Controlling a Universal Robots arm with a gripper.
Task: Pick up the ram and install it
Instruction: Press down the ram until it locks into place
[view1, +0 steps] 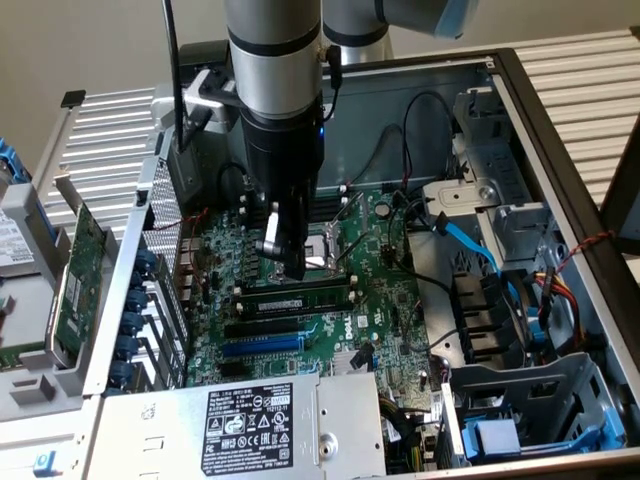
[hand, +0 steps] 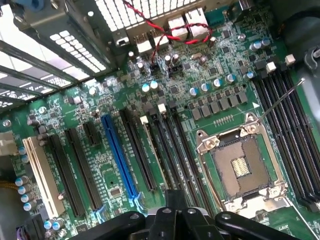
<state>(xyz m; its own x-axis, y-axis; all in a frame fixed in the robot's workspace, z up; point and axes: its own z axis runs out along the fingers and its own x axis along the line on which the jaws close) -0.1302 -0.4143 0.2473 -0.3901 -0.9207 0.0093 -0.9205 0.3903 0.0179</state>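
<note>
Opened computer case (view1: 560, 150) frames the work: ram (view1: 296, 294) sits in a slot beside the CPU socket (view1: 325, 248); gripper (view1: 285, 262) hovers above, grip state unclear. Seating needs confirming.

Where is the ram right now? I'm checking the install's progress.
In the exterior view, the ram lies along a memory slot on the motherboard, beside the CPU socket and directly under the gripper.

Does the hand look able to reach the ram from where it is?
Likely yes. The ram lies along a slot beside the CPU socket. The hand hangs just above that spot, and nothing crosses between them. The loose cables lie off to the exterior view's right.
</note>
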